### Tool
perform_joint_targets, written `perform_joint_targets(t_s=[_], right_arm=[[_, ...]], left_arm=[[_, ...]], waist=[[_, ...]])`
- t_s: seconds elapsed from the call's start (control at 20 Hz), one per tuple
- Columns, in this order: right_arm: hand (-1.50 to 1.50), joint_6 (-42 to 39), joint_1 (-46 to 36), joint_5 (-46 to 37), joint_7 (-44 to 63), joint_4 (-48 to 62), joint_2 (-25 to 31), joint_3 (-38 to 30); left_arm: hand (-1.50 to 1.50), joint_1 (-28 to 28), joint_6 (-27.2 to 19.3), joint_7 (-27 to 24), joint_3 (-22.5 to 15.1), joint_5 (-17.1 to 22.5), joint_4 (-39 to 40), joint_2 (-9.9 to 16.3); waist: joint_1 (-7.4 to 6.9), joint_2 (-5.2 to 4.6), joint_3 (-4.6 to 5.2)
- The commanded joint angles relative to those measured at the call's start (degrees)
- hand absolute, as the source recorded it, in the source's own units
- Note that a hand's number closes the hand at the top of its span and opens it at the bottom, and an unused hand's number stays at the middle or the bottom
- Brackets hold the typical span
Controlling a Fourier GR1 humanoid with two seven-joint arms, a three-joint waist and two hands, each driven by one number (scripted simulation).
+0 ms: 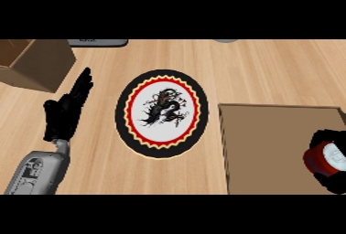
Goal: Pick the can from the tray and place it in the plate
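Over the tray's right edge, right robot hand grips can; left robot hand open beside plate.

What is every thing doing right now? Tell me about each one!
can: over the tray, held in the right hand.
right hand: curled round the can.
left hand: open, resting, fingers straight.
plate: flat on the counter, nothing on it.
tray: flat on the counter.
cardboard box: open at the top.
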State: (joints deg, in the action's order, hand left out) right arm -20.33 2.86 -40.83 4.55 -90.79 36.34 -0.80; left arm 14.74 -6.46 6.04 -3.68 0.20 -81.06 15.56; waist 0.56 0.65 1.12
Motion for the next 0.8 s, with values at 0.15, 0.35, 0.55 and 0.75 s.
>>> perform_joint_targets(t_s=[0.15, 0.35, 0.55, 0.75], right_arm=[[1.50, 8.88, 5.29, -10.42, 20.19, -8.78, -15.22, 7.42], [1.50, 15.62, 6.77, -13.41, 18.52, -18.61, -15.48, 6.31], [1.50, 20.51, 4.49, -15.24, 18.44, -27.96, -18.56, 8.33], [1.50, 21.39, 0.13, -16.95, 17.13, -29.65, -20.76, 12.21]], left_arm=[[0.00, 0.24, 1.13, 0.05, 1.61, 0.79, 0.02, 0.99], [0.00, -0.78, 1.24, 1.08, 1.23, -0.09, -1.59, 1.22], [0.00, -1.27, -0.28, 1.90, -0.74, -1.18, -3.15, -1.17], [0.00, -0.17, 0.86, 0.63, 0.49, -0.75, -0.37, -1.07]], waist=[[-0.12, -0.49, -1.08], [0.20, -0.33, -1.11], [0.09, -0.14, -1.13], [-0.61, -0.54, -1.12]])
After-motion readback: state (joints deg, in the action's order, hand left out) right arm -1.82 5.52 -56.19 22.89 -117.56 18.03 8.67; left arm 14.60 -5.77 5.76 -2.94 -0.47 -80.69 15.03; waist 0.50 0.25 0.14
